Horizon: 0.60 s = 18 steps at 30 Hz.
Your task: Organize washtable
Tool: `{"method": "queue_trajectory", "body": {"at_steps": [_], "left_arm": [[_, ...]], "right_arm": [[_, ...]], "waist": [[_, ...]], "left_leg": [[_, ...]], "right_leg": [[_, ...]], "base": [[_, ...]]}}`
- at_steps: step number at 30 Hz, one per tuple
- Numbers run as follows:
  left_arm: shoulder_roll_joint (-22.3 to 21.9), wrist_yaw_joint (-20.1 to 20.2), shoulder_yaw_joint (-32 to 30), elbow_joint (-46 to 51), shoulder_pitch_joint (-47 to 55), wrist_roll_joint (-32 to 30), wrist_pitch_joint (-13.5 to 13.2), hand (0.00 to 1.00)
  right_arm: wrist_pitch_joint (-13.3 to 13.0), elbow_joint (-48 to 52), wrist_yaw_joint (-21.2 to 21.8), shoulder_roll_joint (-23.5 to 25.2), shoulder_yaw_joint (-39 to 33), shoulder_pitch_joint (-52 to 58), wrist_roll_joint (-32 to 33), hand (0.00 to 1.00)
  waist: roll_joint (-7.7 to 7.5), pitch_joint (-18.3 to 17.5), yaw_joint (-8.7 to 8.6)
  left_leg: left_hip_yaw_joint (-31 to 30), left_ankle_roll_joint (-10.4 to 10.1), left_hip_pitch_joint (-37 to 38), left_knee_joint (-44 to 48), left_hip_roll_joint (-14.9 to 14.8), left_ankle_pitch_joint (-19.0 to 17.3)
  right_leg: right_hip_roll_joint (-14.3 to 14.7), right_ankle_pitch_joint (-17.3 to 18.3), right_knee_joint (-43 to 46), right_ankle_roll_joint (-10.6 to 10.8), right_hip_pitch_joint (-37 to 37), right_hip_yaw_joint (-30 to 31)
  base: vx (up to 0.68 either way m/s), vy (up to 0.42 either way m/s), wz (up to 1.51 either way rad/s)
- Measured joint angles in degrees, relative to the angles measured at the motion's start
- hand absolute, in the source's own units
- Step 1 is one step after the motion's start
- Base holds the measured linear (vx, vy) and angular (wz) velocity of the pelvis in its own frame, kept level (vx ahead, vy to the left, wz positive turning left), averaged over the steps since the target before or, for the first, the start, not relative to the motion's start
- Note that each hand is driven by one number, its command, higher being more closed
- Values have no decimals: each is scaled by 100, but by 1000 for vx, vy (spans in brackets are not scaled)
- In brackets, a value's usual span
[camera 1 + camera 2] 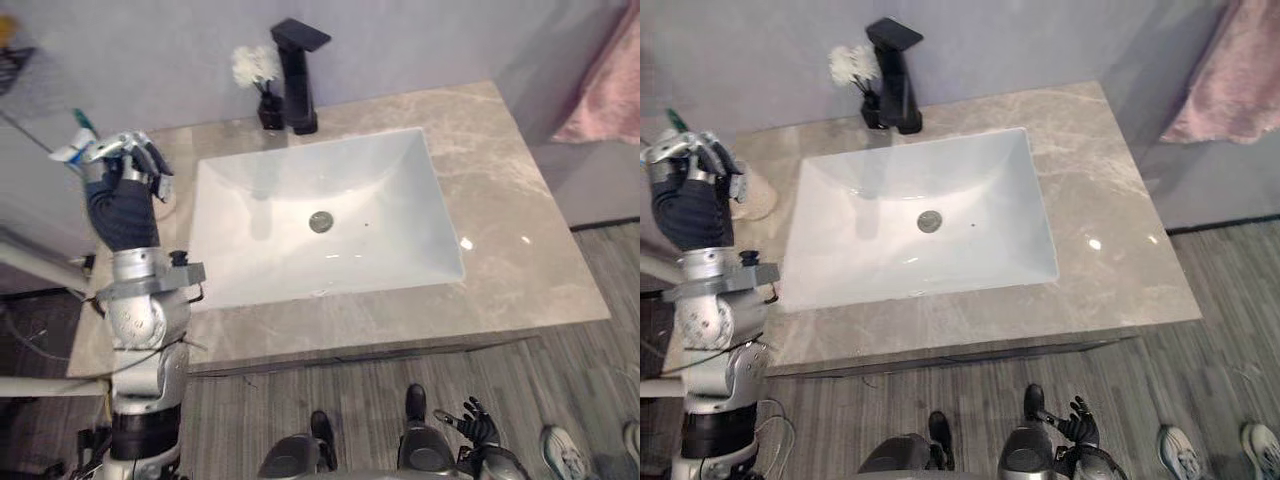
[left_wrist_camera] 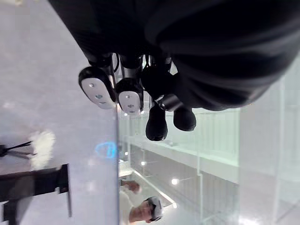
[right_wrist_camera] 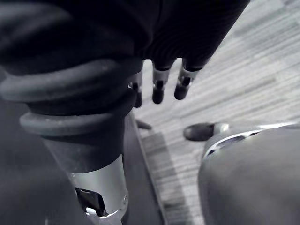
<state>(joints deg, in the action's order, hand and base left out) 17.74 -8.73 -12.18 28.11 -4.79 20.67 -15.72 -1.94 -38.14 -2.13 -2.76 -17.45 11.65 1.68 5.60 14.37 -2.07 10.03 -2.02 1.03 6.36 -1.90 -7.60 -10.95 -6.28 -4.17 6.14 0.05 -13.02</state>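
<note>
Down by the wooden floor, nearest to us, the right hand hung low and well clear of the worktop, its fingers loosely straight and spread, with nothing in them. A person's light shoes stood on the floor just to its right.

Beyond that lay the grey marbled worktop, with a white rectangular sink set into its middle and a round metal drain at the centre of the basin.

Over the worktop's left end, the left hand was raised above the surface, palm turned toward the sink. Its fingers were curled round a small white and teal object with a green tip, which stuck out past the hand toward the wall; we could not tell what the object was. Under that hand a pale beige round thing sat on the worktop just beside the sink's left rim.

At the back edge, behind the sink, a black tap stood upright, and touching its left side was a small black vase holding white flowers. Farthest off to the right, a pink towel hung against the wall.
</note>
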Motion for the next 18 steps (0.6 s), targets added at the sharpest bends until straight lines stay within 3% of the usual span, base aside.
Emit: {"method": "queue_trajectory", "body": {"at_steps": [2, 5, 6, 11, 15, 18], "left_arm": [[-135, 42, -313, 260, 386, 40, -69, 100], [-528, 146, -839, 463, 1170, 238, -111, 100], [-678, 191, -1027, 462, 1489, 360, -110, 0], [-1472, 246, -1540, 59, 2560, 700, -100, 0], [-2025, 255, -1710, -1429, 3129, 925, 26, 0], [-2233, 414, -1429, -2644, 3323, 1026, 267, 0]], "right_arm": [[0, -4, 8, 3, -17, 5, 2, 0], [5, -112, 28, 3, -92, 6, 26, 0], [5, -155, 35, 8, -98, -13, 50, 0], [12, -375, 90, 57, -127, -69, 64, 0], [85, -429, 87, 190, -188, 72, 125, 0], [137, -421, 90, 256, -159, 143, 234, 0]], "waist": [[66, -79, 54], [164, -258, 300], [167, -309, 322], [100, -551, 649], [68, -825, 780], [39, -996, 776]], "left_leg": [[-140, -8, 49, -63, 3, 34], [-354, -30, 114, -129, -1, 96], [-514, -32, 163, -217, 2, 172], [-814, -48, 246, -254, 9, 267], [-922, -28, 303, -335, 2, 291], [-996, -33, 275, -319, -17, 296]], "right_leg": [[4, 0, -86, 0, 145, -150], [23, 32, -146, -10, 344, -401], [17, 58, -147, -13, 442, -568], [9, 114, -164, -19, 665, -886], [-3, 220, -174, -11, 831, -1154], [-1, 275, -173, 30, 896, -1350]], "base": [[5, -45, 39], [-8, -54, 43], [-25, -54, 59], [-57, -32, 34], [-54, -19, 28], [-35, -20, 24]]}}
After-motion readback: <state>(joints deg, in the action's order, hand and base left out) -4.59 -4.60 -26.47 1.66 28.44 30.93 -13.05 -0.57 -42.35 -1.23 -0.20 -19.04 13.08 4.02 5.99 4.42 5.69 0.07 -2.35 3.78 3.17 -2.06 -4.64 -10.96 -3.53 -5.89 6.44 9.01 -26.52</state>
